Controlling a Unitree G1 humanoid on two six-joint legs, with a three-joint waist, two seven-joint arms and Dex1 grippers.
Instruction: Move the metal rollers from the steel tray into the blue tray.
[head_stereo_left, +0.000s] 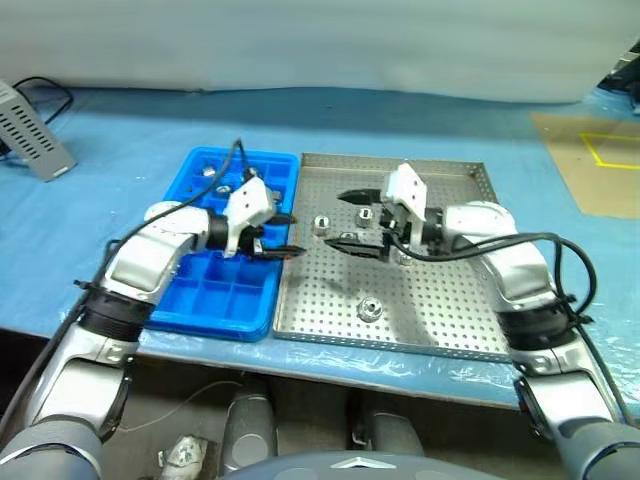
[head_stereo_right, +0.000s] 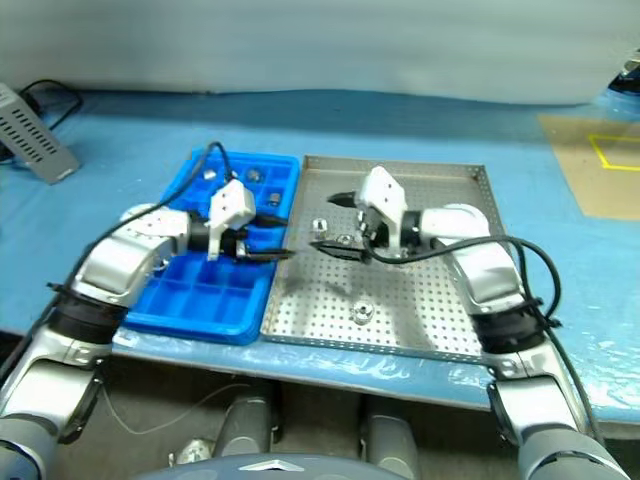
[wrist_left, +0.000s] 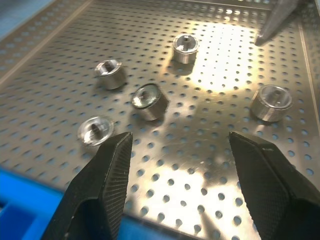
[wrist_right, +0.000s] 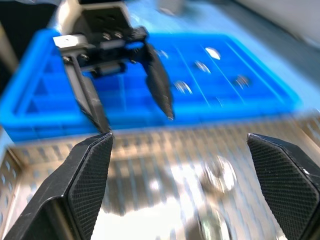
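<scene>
While both arms hang over the trays, the scene reads as follows:

Steel tray (head_stereo_left: 455, 335): perforated floor, low rims, sits on blue table cover (head_stereo_left: 120, 150), touching the blue tray's right side.
Rollers in steel tray (wrist_left: 148, 101): left wrist view shows five metal rollers loose on the floor, four clustered, one (wrist_left: 270, 102) apart toward the side. Head view shows one (head_stereo_left: 370, 308) near the front middle, clear of both grippers.
Blue tray (head_stereo_left: 215, 300): gridded compartments, left of the steel tray. A few shiny rollers (wrist_right: 183, 87) sit in far compartments; near compartments look bare.
Writing: none readable on either tray.
Left gripper (head_stereo_left: 291, 234): fingers apart, nothing between them, tips at the seam between blue tray and steel tray, pointing over the steel floor.
Right gripper (head_stereo_left: 350, 220): fingers spread wide, holding nothing, hovering over the steel tray's left half, tips facing the left gripper.
Grey box (head_stereo_left: 35, 130): far left on the table, well apart.
</scene>
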